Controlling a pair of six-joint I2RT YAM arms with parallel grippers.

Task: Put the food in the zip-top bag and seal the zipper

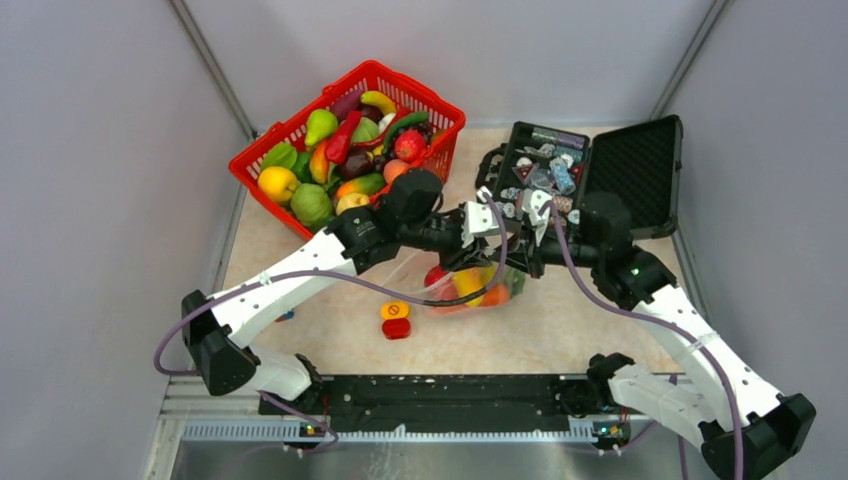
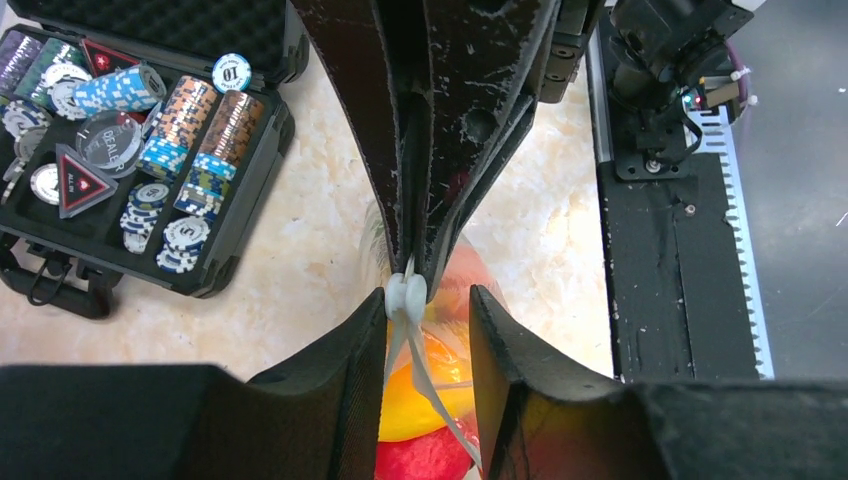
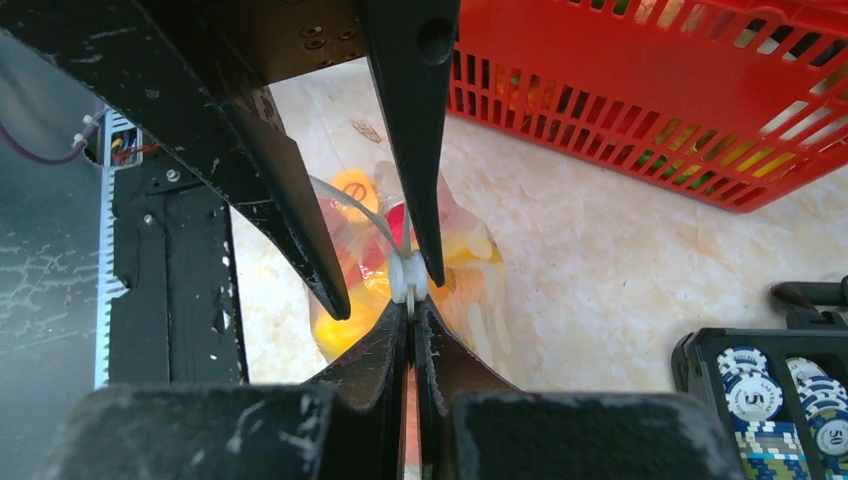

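Observation:
The clear zip-top bag [image 1: 470, 287] hangs just above the table's middle, with yellow, orange and red food [image 2: 425, 400] inside it. Its whitish zipper [image 2: 440, 395] runs between the fingers of my left gripper [image 2: 428, 295], whose jaws stand apart, the left finger close to the white slider [image 2: 405, 295]. My right gripper [image 3: 411, 302] is shut on the bag's top edge just beside the slider [image 3: 408, 278]. From above, the left gripper [image 1: 497, 232] and the right gripper [image 1: 530, 237] meet nose to nose over the bag. More food [image 1: 340, 150] fills the red basket [image 1: 416, 89].
An open black case [image 1: 640, 160] of poker chips lies at the back right, close behind the right arm. A small orange-and-red button block [image 1: 396, 320] sits on the table in front of the bag. The red basket [image 3: 650, 110] stands at the back left.

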